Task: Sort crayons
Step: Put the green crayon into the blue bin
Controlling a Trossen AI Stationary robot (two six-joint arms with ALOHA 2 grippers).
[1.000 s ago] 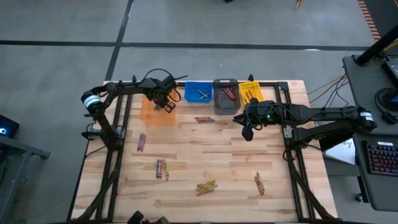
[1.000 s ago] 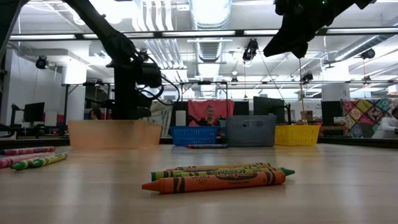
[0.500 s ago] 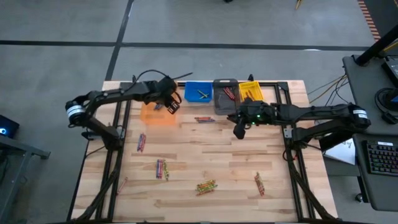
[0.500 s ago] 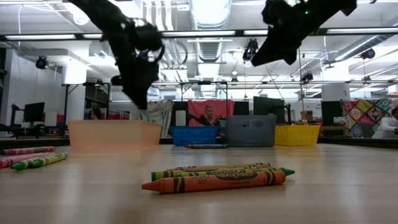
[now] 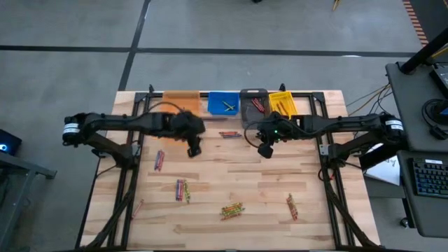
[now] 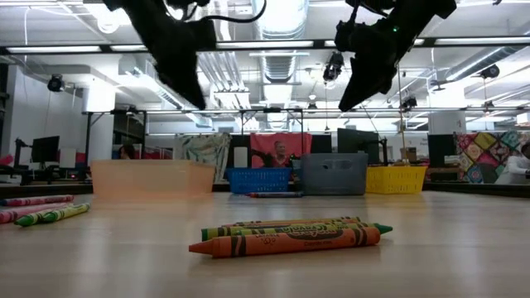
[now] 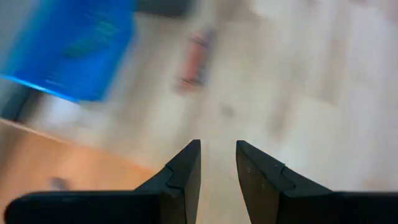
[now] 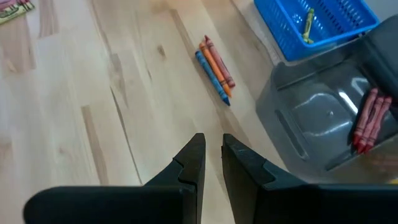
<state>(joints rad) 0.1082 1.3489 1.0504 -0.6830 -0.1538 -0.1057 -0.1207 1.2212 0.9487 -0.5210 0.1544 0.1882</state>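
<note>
4 bins (image 5: 229,102) along wood table (image 5: 308,175) far edge, crayons (image 5: 232,209) scattered, both claws (image 5: 193,150) (image 5: 264,151) empty w/ narrow gap, workshop behind.

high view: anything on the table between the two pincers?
Yes. In the high view a small cluster of crayons lies between the left pincer and the right pincer, just in front of the blue bin. Otherwise bare wood.
</note>
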